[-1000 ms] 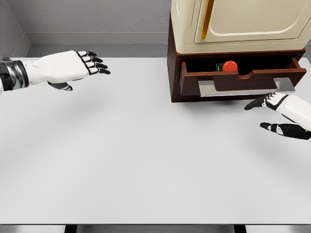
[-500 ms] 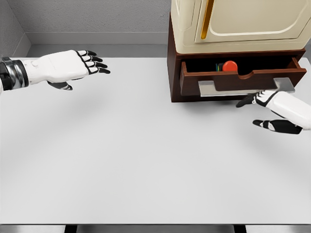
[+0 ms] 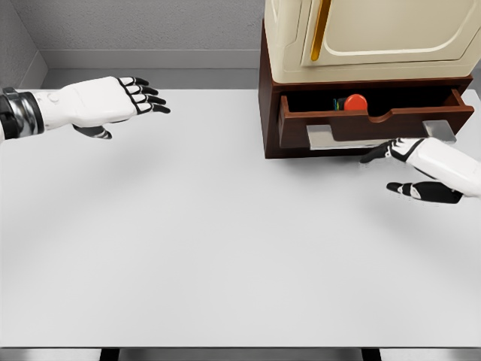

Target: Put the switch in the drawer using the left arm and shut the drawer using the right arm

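The brown drawer (image 3: 368,124) stands pulled out under the cream cabinet (image 3: 376,37). Inside it lies the switch (image 3: 353,103), showing a red round top. A flat grey handle (image 3: 376,135) runs along the drawer front. My right hand (image 3: 391,165) is open, its fingertips touching or just below the handle's right part, thumb held lower. My left hand (image 3: 143,99) hovers over the table's far left, open with fingers stretched toward the right, holding nothing.
The white table (image 3: 225,248) stretches across the view, its front edge at the bottom. The cabinet's dark brown base (image 3: 269,113) sits at the table's back right. A grey wall (image 3: 150,30) rises behind.
My right hand has slid left and up toward the drawer handle. The left hand and the drawer have stayed where they were.
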Controlling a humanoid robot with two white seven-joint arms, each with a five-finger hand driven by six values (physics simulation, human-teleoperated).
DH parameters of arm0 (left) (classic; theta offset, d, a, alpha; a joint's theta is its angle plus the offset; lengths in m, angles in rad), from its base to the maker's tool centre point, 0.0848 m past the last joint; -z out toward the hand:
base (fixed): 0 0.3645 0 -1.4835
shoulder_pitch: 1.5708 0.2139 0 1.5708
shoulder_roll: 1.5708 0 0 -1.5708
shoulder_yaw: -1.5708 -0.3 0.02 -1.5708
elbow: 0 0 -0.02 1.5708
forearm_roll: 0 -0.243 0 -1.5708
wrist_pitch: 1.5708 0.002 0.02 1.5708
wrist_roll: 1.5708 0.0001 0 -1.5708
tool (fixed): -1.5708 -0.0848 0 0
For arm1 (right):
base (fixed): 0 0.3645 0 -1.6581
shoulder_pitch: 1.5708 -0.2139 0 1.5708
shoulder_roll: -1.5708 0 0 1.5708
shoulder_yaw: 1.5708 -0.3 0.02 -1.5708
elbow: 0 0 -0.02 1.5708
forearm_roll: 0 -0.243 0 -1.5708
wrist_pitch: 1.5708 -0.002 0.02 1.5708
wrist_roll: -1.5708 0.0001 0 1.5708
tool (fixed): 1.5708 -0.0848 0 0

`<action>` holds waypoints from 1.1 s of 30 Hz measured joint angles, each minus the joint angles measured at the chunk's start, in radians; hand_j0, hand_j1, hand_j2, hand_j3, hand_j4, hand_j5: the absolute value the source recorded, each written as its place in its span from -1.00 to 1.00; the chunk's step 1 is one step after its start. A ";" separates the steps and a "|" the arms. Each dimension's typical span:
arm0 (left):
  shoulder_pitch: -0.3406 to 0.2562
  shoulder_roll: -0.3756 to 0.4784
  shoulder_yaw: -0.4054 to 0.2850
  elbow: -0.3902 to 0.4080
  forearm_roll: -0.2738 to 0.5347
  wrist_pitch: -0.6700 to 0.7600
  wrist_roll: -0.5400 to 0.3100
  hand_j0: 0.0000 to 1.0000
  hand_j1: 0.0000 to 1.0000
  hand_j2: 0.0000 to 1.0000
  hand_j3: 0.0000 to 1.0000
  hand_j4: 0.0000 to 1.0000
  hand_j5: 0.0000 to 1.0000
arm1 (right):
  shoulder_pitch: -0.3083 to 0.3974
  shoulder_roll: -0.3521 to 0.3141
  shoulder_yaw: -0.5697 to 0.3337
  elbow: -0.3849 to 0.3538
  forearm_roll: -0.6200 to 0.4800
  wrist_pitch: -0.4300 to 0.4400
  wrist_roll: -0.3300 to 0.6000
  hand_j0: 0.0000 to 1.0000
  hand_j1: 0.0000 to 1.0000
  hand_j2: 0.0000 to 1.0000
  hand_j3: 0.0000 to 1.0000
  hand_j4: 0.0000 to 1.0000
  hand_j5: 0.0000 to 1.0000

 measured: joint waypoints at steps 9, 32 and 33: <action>0.002 0.000 0.000 0.000 0.000 0.000 0.000 1.00 1.00 1.00 1.00 1.00 1.00 | -0.012 0.020 0.001 0.019 0.000 0.000 0.000 0.46 0.46 0.46 0.46 0.46 0.46; 0.002 0.000 0.001 0.000 0.002 0.000 0.000 1.00 1.00 1.00 1.00 1.00 1.00 | 0.034 0.018 0.001 -0.031 0.007 0.001 -0.001 0.43 0.43 0.43 0.43 0.43 0.43; 0.002 0.000 0.001 0.000 0.002 0.000 0.000 1.00 1.00 1.00 1.00 1.00 1.00 | 0.018 0.019 0.002 -0.022 0.010 0.001 -0.001 0.43 0.43 0.43 0.43 0.43 0.43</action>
